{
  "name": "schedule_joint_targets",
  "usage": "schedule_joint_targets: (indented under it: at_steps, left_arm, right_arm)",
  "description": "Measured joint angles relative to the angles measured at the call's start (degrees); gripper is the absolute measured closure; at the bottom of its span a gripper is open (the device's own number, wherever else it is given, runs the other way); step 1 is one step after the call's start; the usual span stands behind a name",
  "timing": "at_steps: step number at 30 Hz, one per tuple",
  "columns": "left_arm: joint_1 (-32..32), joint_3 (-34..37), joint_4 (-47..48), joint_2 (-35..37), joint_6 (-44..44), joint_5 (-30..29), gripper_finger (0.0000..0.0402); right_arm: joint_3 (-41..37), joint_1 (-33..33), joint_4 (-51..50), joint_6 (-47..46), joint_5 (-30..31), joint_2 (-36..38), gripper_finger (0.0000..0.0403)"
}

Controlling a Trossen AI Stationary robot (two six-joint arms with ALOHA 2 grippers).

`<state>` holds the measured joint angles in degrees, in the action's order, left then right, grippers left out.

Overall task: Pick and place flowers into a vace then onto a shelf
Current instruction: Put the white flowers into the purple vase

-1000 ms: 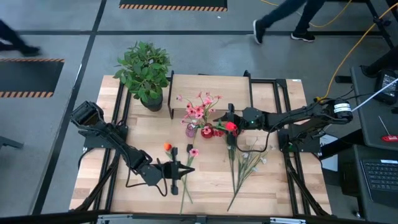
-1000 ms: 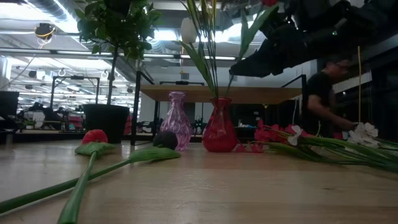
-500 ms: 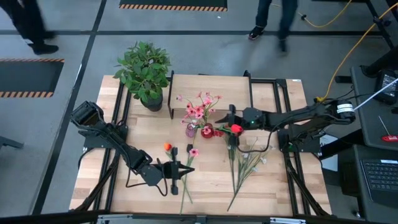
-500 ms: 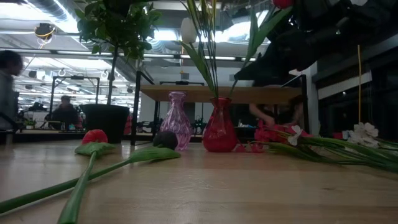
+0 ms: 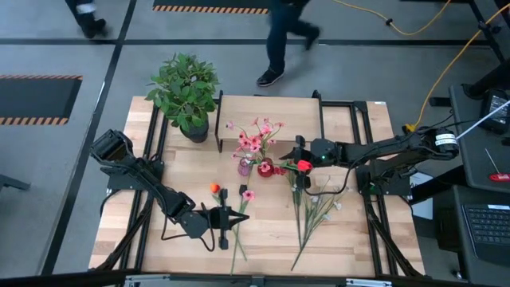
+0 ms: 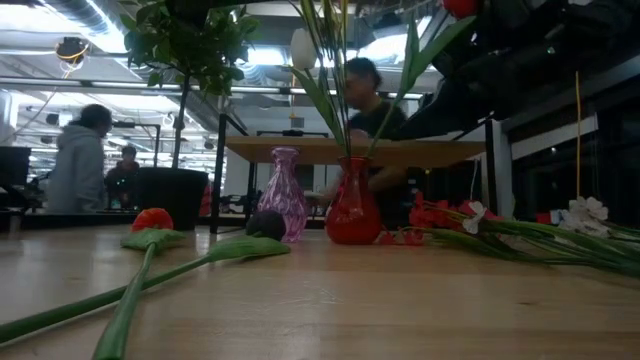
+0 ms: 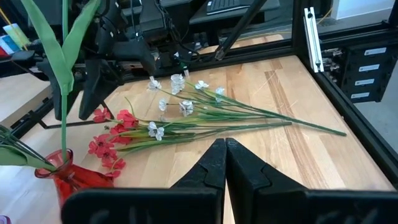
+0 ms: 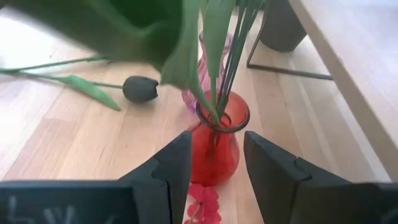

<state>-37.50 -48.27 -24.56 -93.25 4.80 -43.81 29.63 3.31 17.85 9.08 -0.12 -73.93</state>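
A red vase (image 5: 265, 169) (image 6: 352, 205) (image 8: 214, 146) stands on the table before the shelf (image 5: 271, 108) and holds several green stems. A red tulip (image 5: 304, 165) (image 6: 460, 5) has its stem end in this vase and leans toward the table's right. My right gripper (image 5: 290, 159) (image 8: 217, 158) is open, just right of the vase and above it, beside the leaning tulip. An empty-looking purple vase (image 6: 284, 195) stands beside the red one. Loose flowers (image 5: 315, 211) (image 7: 199, 118) lie flat on the table. My left gripper (image 5: 239, 217) (image 7: 225, 155) is shut over stems near the near edge. My right gripper is open, its fingers (image 8: 171, 168) apart on either side of the line to the red vase's neck. The tulip's large leaf (image 8: 155, 31) hangs close above them. Whether leaf or stem leans on the gripper, I cannot tell.
A bushy potted plant (image 5: 187, 92) stands at the table's far left corner. A dark tulip (image 8: 140, 88) and an orange-red one (image 6: 152, 218) lie left of the vases, with pink blooms (image 7: 109, 146) beside the red vase. People move in the room beyond the far edge.
My right gripper has drawn back a little toward the table's right edge. The red tulip's bloom has leaned further right with it, while its stem end stays in the red vase. People have walked past behind the table.
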Motion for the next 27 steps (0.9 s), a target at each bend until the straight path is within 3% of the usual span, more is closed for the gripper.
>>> schedule_joint_targets:
  at_steps: [12, 27]
  left_arm:
    - [0.0, 0.0, 0.0, 0.0, 0.0, 0.0, 0.04]
    - [0.0, 0.0, 0.39, 0.0, 0.0, 0.0, 0.0397]
  right_arm:
    - [0.0, 0.0, 0.14, 0.2, 0.0, 0.48, 0.0254]
    - [0.0, -0.13, -7.05, 0.15, -0.02, 8.2, 0.0254]
